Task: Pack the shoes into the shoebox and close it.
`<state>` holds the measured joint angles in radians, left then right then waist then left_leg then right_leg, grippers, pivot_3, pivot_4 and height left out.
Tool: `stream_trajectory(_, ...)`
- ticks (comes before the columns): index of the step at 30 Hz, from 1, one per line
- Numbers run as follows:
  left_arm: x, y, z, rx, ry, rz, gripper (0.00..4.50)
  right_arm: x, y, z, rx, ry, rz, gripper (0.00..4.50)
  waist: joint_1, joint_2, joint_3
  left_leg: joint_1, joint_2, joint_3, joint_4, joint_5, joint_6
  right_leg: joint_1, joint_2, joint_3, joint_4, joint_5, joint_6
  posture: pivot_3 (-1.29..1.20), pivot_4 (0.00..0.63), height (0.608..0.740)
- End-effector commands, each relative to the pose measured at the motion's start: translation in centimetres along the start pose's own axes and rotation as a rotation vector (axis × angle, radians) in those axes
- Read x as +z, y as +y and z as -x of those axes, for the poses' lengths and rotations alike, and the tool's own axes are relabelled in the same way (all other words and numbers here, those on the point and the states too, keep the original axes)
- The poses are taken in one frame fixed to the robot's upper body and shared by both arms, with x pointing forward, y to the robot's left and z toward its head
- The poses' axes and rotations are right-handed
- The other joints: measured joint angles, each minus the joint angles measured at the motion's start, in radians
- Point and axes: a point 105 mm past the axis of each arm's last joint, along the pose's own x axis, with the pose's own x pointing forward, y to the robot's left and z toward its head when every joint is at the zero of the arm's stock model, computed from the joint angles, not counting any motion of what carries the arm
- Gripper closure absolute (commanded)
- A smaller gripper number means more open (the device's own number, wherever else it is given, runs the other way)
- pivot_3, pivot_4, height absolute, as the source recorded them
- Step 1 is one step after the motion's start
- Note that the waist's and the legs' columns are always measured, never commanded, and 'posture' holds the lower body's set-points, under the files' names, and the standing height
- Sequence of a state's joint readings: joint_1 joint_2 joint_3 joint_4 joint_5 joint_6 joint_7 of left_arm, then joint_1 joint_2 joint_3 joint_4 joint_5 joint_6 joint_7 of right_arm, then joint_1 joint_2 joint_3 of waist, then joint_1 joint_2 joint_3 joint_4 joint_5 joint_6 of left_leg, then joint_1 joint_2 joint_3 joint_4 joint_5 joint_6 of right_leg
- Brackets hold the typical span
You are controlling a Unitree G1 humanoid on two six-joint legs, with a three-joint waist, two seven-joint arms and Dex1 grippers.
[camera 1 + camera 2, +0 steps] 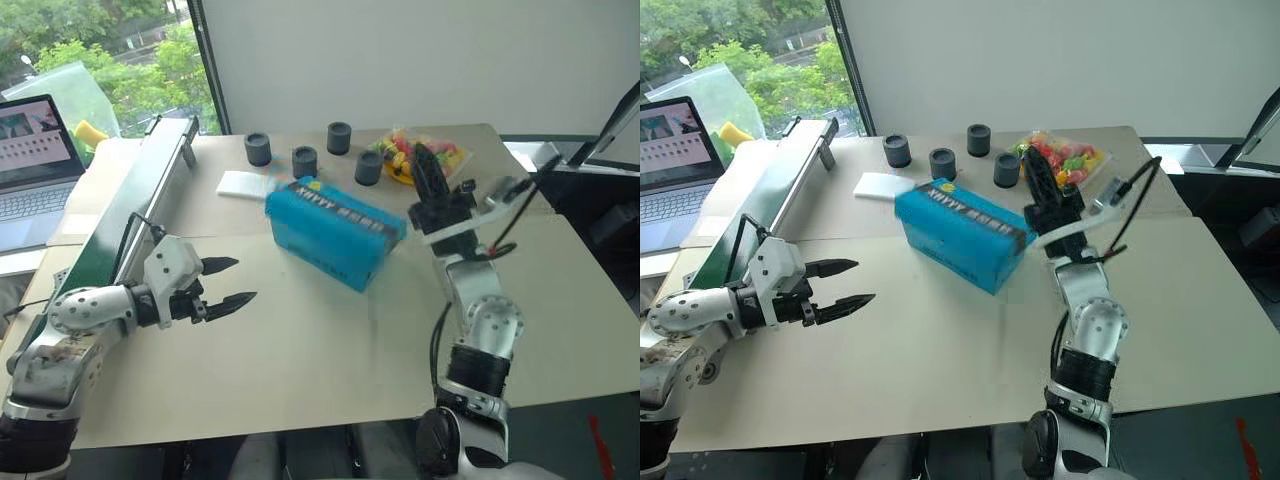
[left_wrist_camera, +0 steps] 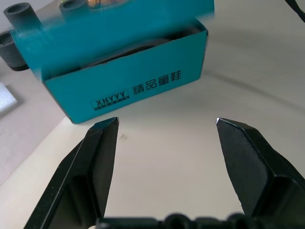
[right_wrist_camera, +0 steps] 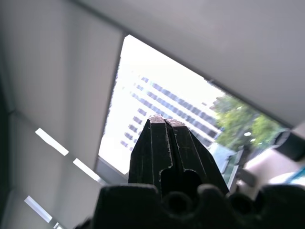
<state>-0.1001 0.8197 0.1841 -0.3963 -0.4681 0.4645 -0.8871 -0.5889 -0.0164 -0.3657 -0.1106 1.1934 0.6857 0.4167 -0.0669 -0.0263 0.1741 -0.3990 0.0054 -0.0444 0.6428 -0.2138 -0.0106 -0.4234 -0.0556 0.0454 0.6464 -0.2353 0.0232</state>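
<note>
The bright blue shoebox (image 1: 335, 235) lies slanted at the middle of the table, its lid down but slightly ajar. In the left wrist view a dark grey shape (image 2: 138, 47) shows in the gap under the lid; the shoes are otherwise hidden. My left gripper (image 1: 243, 280) hovers to the left of the box, pointing at its long side (image 2: 128, 88), open with nothing between its fingers. My right gripper (image 1: 425, 160) is raised at the box's right end, pointing upward and away from the table, its fingers (image 3: 164, 120) shut on nothing.
Several black cylinders (image 1: 304, 160) stand behind the box. A clear bag of colourful pieces (image 1: 445, 152) lies at the back right and a flat white pad (image 1: 243, 184) at the box's far left corner. A green-and-white rail (image 1: 130, 215) and a laptop (image 1: 35, 165) are at the left.
</note>
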Motion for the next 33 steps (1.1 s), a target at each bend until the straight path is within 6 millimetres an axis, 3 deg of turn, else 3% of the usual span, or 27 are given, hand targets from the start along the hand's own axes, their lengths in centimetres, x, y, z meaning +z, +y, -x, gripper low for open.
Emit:
stream_trajectory(1,0.9,0.3,0.6,0.040,-0.011,-0.034,1.03,-3.2,4.5,-0.9,0.263,0.274,0.108,4.46,0.005,0.000,0.000,0.000,-0.001,0.000,0.000,0.000,0.000,0.000,-0.001,0.000,0.000,0.000,0.000,0.00,0.150,0.736)
stream_trajectory(2,0.9,0.3,0.6,0.042,-0.012,-0.033,1.03,-3.7,4.6,-0.8,0.280,0.331,0.128,4.46,0.006,0.000,0.000,-0.001,-0.001,0.000,0.000,0.000,0.000,0.000,-0.001,0.000,0.000,0.000,0.000,0.00,0.150,0.736)
stream_trajectory(4,0.9,0.1,0.7,0.047,-0.014,-0.029,1.03,-3.6,3.0,-1.8,0.205,0.377,0.182,4.46,0.008,0.000,0.000,0.000,-0.001,0.000,0.000,0.000,0.000,0.000,-0.001,0.000,0.000,0.000,0.000,0.00,0.150,0.736)
stream_trajectory(7,0.7,-0.1,0.8,0.056,-0.011,-0.022,1.03,-4.4,-1.9,-3.3,-0.038,0.480,0.337,4.46,0.005,0.000,0.000,0.001,-0.003,0.001,0.002,0.000,0.000,0.001,-0.001,0.000,0.001,0.000,0.000,0.00,0.150,0.736)
stream_trajectory(12,0.5,-0.3,1.0,0.067,-0.007,-0.015,1.03,-5.6,-7.8,-5.7,-0.279,0.585,0.715,4.46,0.002,0.000,0.000,0.000,-0.003,0.002,0.001,0.000,0.000,-0.001,0.000,0.001,0.001,0.000,-0.001,0.00,0.150,0.736)
stream_trajectory(15,0.5,-0.3,1.0,0.073,-0.006,-0.014,1.03,-7.8,-10.7,-5.3,-0.351,0.700,0.833,4.46,-0.001,0.000,0.000,-0.003,-0.003,0.001,0.001,0.000,0.000,-0.004,-0.001,0.001,0.001,0.001,-0.001,0.00,0.150,0.736)
stream_trajectory(18,0.7,-0.3,1.1,0.084,-0.009,-0.015,1.03,-9.8,-13.3,-3.6,-0.414,0.827,0.914,4.46,-0.001,-0.001,0.000,-0.005,-0.004,0.001,0.001,0.000,0.000,-0.005,-0.002,0.000,0.001,0.001,-0.001,0.00,0.150,0.736)
stream_trajectory(25,0.5,0.1,1.4,0.123,0.001,-0.013,1.03,-13.6,-16.2,0.5,-0.504,1.025,0.918,4.46,-0.002,-0.003,-0.002,0.004,-0.004,-0.001,0.000,0.000,0.000,0.003,-0.003,0.000,0.001,0.001,-0.001,0.00,0.150,0.736)
stream_trajectory(31,1.1,0.7,1.4,0.182,-0.044,0.024,1.03,-14.3,-16.7,1.0,-0.536,1.010,0.926,4.46,-0.005,-0.004,-0.004,0.020,-0.004,-0.002,-0.002,0.000,-0.001,0.018,-0.002,0.000,0.000,0.000,-0.002,0.00,0.150,0.736)
stream_trajectory(33,1.3,1.3,1.5,0.244,-0.063,0.042,1.03,-12.9,-16.2,-0.5,-0.556,0.901,0.873,4.46,-0.004,-0.005,-0.004,0.023,-0.003,-0.002,-0.002,0.000,-0.001,0.021,-0.002,0.000,0.000,0.000,-0.002,0.00,0.150,0.736)
